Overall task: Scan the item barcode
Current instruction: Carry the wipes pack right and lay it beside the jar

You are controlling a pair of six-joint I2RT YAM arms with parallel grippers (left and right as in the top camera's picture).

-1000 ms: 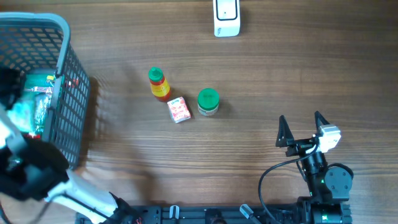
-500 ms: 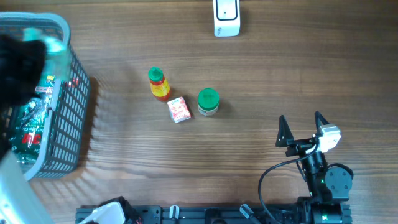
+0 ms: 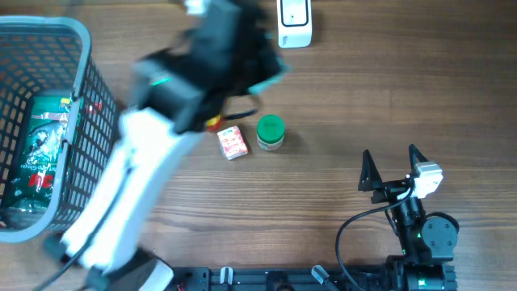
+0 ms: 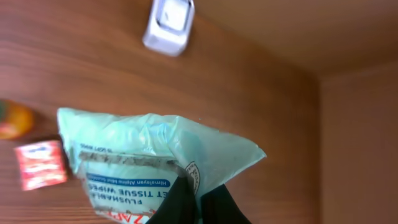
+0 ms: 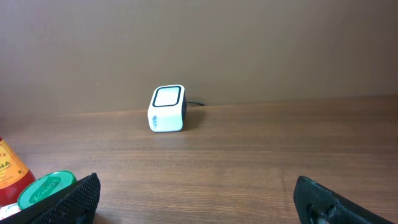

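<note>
Wooden table (image 3: 363, 89) holds one scanner (image 3: 294, 23); left hand (image 4: 198, 200) pinches one tissue pack (image 4: 155, 146), right hand (image 3: 390, 158) gapes empty.

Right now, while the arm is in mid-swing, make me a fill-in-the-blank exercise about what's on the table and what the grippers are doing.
1. The left gripper is shut on a pale green pack labelled flushable tissue ____.
2. The right gripper holds nothing, and its jaws stand ____.
3. The jar beside the small red box has a ____ lid.
4. The scanner at the table's far edge is ____ in colour.

Missing words: wipes; open; green; white.
</note>
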